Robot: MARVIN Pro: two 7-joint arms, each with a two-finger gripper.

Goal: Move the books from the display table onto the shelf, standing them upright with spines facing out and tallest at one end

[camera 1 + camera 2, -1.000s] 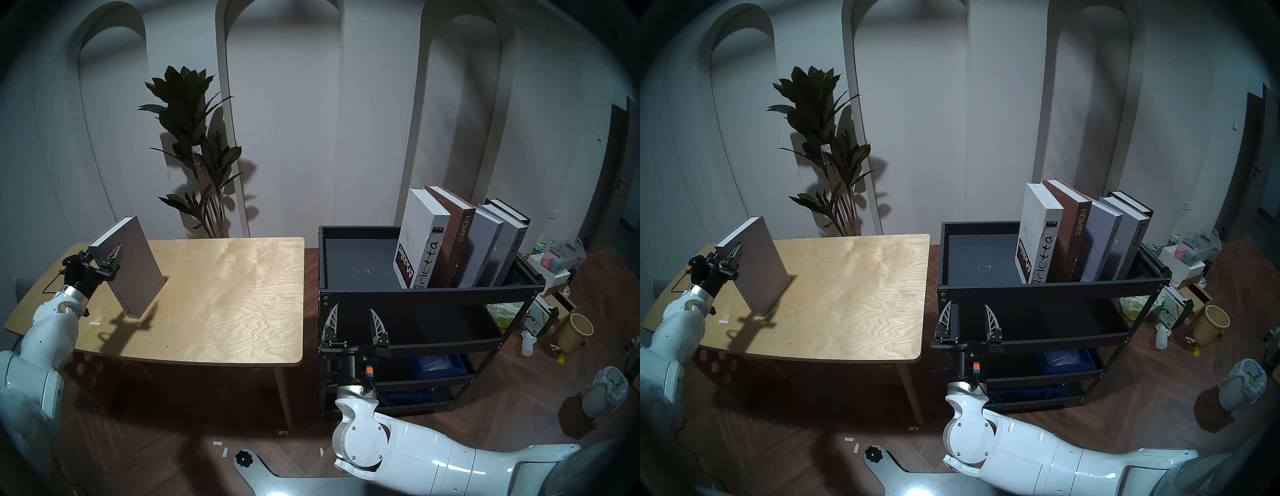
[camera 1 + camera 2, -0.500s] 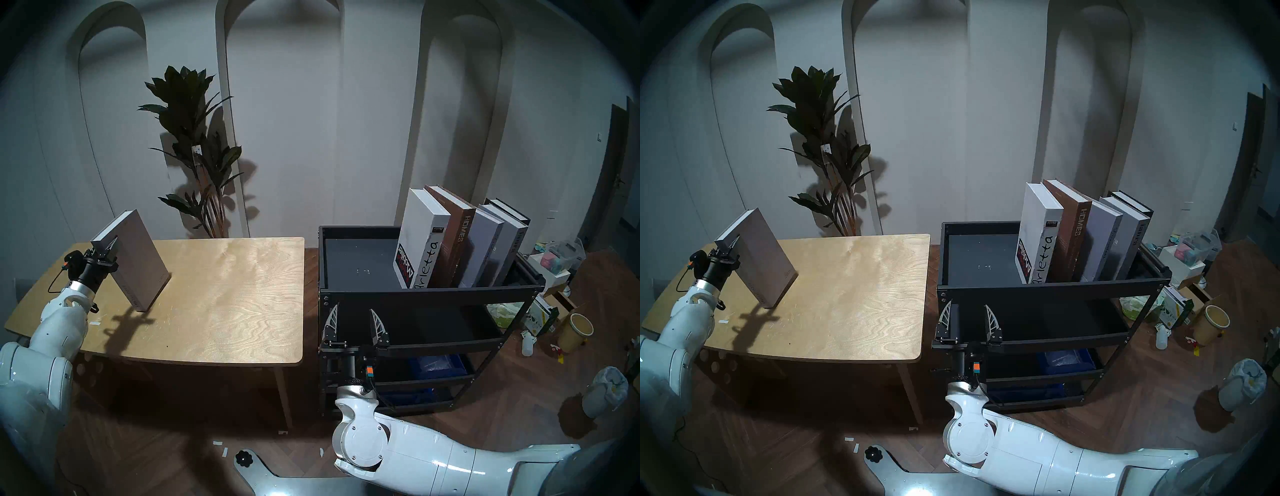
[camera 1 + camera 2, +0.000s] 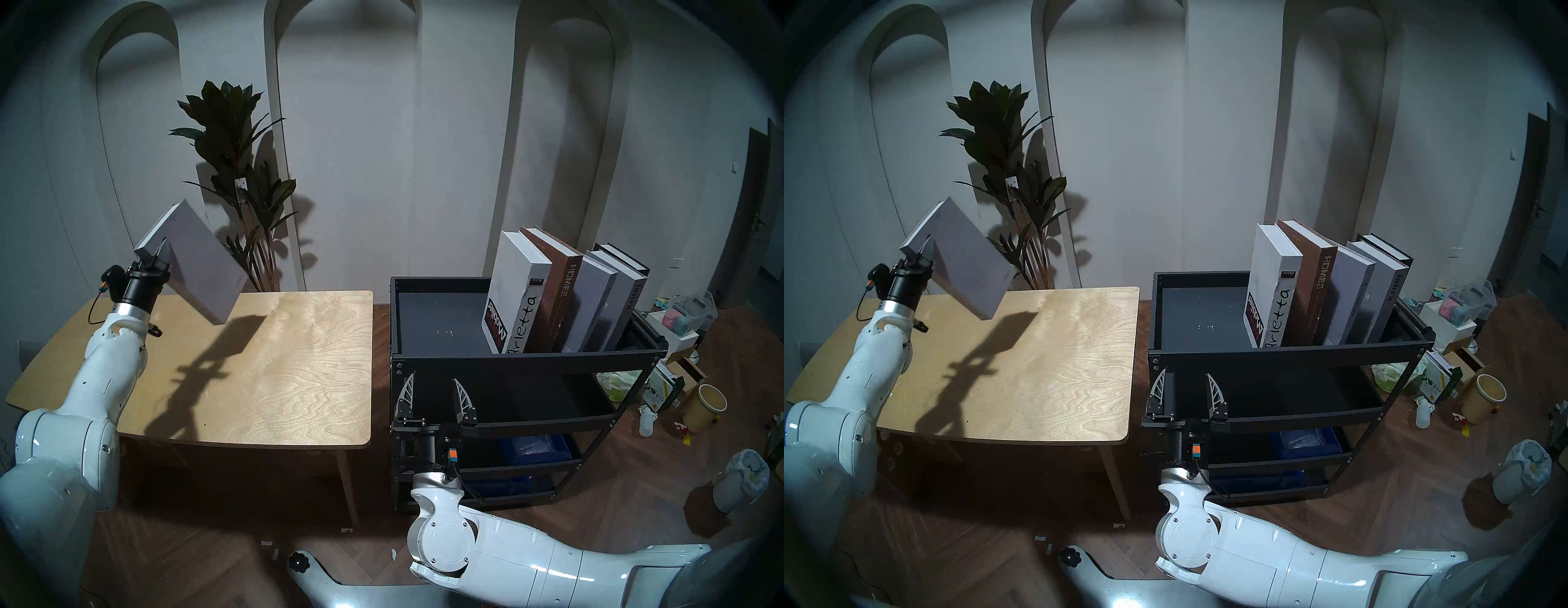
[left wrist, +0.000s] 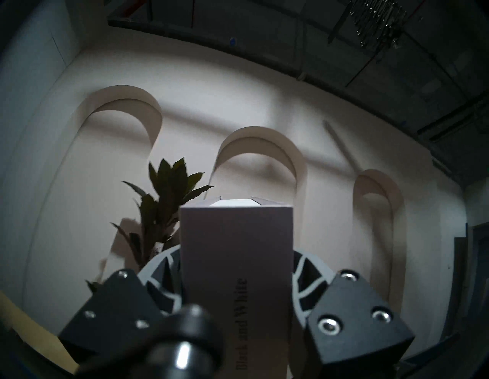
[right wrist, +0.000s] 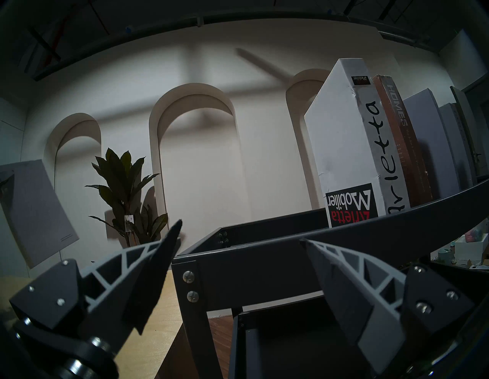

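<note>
While my left pincer (image 3: 158, 251) clamps one end of the grey book (image 3: 193, 259), tilted clear above the counter's (image 3: 297, 382) far-left corner, leverage could slip it; right pincer (image 3: 432, 392) idles wide beside the shelf (image 3: 526, 361).

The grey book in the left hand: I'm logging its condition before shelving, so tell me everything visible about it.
The grey book is a large, thick hardcover with plain matte grey covers, small dark print near one corner and white page edges. The left hand clamps it at one end, across its thickness. It hangs tilted in the air, lower corner above the display table, touching nothing else. Its spine reads "Black and White".
</note>
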